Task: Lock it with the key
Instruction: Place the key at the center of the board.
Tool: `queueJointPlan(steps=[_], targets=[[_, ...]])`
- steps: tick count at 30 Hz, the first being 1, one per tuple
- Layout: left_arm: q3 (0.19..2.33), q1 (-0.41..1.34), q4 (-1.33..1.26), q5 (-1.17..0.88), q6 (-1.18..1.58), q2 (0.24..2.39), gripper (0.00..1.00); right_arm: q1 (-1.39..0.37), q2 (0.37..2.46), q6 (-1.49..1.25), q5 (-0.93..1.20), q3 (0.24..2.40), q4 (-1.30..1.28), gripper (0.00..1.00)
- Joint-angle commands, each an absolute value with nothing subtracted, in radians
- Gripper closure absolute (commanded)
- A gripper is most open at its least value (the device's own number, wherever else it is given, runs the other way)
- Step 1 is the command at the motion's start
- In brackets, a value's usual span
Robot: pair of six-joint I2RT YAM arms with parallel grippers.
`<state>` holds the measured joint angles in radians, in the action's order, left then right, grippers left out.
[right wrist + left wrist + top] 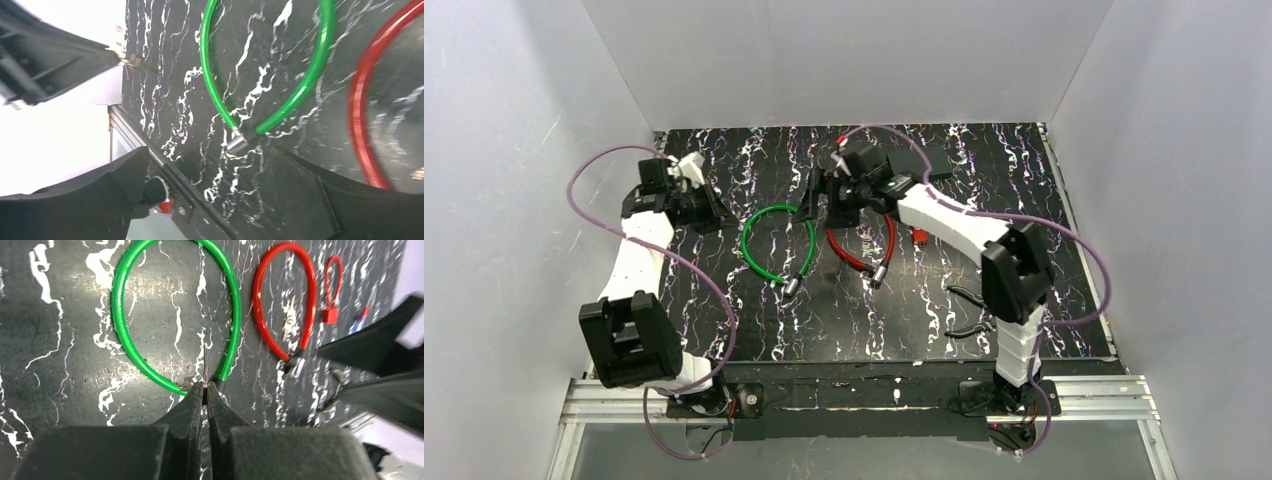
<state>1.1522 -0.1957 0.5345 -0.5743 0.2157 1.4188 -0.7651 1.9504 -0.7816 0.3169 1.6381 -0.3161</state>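
Observation:
A green cable lock (776, 241) lies in a loop on the black marbled table, its metal barrel (792, 285) at the near end. My left gripper (713, 212) sits left of the loop, shut on a thin metal key (205, 365) whose blade sticks out beyond the fingertips. In the left wrist view the green loop (175, 315) lies ahead and its barrel is partly hidden behind my fingers. My right gripper (816, 205) is open and empty above the loop's far right side. Its wrist view shows the green loop (280, 75) and barrel (237, 142) between the jaws.
A red cable lock (864, 246) lies right of the green one, also seen in the left wrist view (285, 305) and right wrist view (362, 115). A small red tag (919, 237) lies further right. White walls enclose the table (1024, 200).

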Motion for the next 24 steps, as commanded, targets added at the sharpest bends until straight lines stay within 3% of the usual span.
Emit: queueJointPlan(steps=[1,14,24], targets=[[1.207,-0.081,0.565,-0.503,0.093,1.466,1.00,-0.678,1.816,-0.558,0.333,1.578,-0.343,0.02],[1.270,0.132,0.585,-0.420,0.015,1.680,1.00,-0.201,1.570,-0.158,0.611,1.289,-0.354,0.02],[1.342,0.152,0.635,-0.385,0.008,1.820,1.00,-0.113,1.538,-0.122,0.682,1.169,-0.305,0.02]])
